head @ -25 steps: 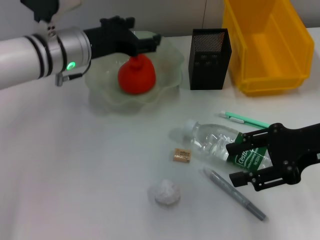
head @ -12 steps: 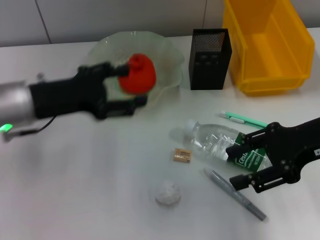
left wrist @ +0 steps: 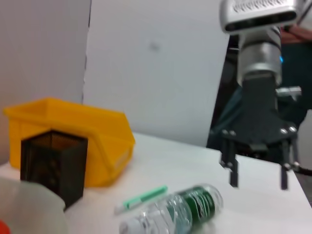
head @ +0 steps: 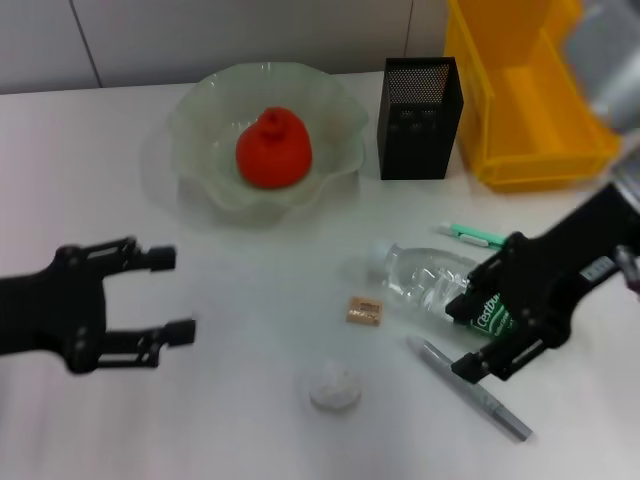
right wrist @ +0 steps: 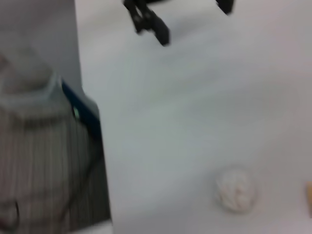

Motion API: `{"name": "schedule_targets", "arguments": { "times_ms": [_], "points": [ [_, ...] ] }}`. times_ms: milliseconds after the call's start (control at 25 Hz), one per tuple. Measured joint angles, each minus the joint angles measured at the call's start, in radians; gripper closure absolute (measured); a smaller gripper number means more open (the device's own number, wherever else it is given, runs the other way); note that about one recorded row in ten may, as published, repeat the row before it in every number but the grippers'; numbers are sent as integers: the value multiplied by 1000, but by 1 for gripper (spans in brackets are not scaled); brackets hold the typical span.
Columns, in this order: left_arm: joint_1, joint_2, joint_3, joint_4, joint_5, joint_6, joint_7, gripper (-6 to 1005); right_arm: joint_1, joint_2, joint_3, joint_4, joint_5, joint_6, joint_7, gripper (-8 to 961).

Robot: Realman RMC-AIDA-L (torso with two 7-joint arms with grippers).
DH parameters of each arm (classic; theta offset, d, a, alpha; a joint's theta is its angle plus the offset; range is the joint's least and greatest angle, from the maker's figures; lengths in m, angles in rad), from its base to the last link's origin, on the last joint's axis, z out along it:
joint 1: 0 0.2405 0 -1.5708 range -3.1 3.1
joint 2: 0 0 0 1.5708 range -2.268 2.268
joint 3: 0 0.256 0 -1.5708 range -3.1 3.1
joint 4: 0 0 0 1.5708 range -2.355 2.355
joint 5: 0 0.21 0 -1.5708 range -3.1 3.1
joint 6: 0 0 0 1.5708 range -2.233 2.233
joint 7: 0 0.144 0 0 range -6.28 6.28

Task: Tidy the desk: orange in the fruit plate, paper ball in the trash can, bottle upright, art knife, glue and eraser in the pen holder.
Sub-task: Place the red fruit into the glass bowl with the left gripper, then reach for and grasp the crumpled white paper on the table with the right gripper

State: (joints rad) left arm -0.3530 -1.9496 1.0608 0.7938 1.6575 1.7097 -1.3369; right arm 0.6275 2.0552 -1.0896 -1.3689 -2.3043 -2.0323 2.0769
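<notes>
On the table point(head: 120, 200) there is 1 fruit plate point(head: 340, 125), and it holds 1 orange point(head: 273, 150). There is 1 black mesh pen holder point(head: 420, 118) and 1 yellow bin point(head: 530, 90) beside it. 1 clear plastic bottle point(head: 425, 285) lies on its side, with 1 white cap and 1 green label. There is 1 green pen-shaped item point(head: 473, 235), 1 grey pen-shaped item point(head: 470, 390), 1 small tan block point(head: 364, 311) and 1 paper ball point(head: 334, 386). 2 grippers are in sight: 1 left gripper point(head: 165, 295) and 1 right gripper point(head: 468, 335), each showing 2 fingers spread apart.
</notes>
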Motion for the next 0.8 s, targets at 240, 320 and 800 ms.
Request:
{"name": "schedule_targets", "arguments": {
  "times_ms": [240,320,800],
  "points": [
    [17,-12,-34,0,80,14,9,139,123,23,-165,6,-167,57,55,295],
    [25,-23,-34,-1,99,16,34,139,143,24,-239,22,-184,111,58,295],
    [26,-44,-35,-43,160,7,101,139,272,34,-537,299,-110,442,88,297]
  ]
}}
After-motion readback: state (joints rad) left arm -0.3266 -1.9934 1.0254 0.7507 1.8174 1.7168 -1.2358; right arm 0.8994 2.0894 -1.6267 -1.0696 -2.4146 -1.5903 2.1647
